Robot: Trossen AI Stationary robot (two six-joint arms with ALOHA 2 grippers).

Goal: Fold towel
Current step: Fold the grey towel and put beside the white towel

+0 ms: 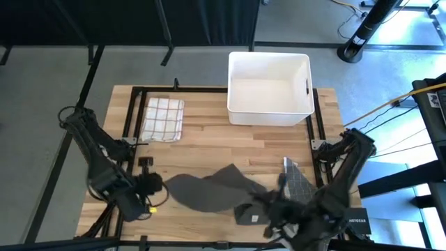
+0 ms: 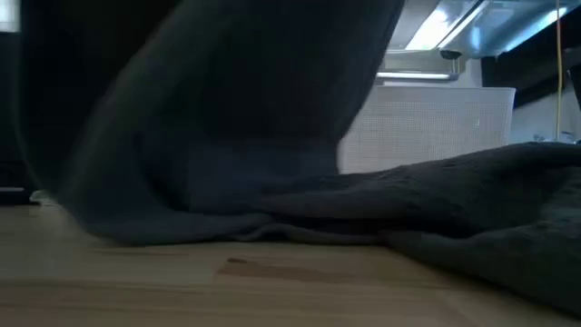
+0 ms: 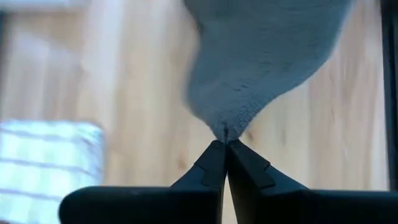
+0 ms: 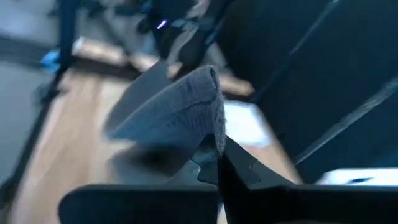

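A light wooden desk (image 1: 209,143) carries a white bin (image 1: 269,87) at its far middle and a checked cloth (image 1: 164,118) folded at far left, while a dark grey towel (image 1: 209,192) is held up between the two grippers.

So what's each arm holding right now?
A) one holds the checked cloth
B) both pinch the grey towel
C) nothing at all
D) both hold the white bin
B: each wrist view shows shut jaws nipping the grey towel, the left gripper at a corner, the right gripper at an edge.
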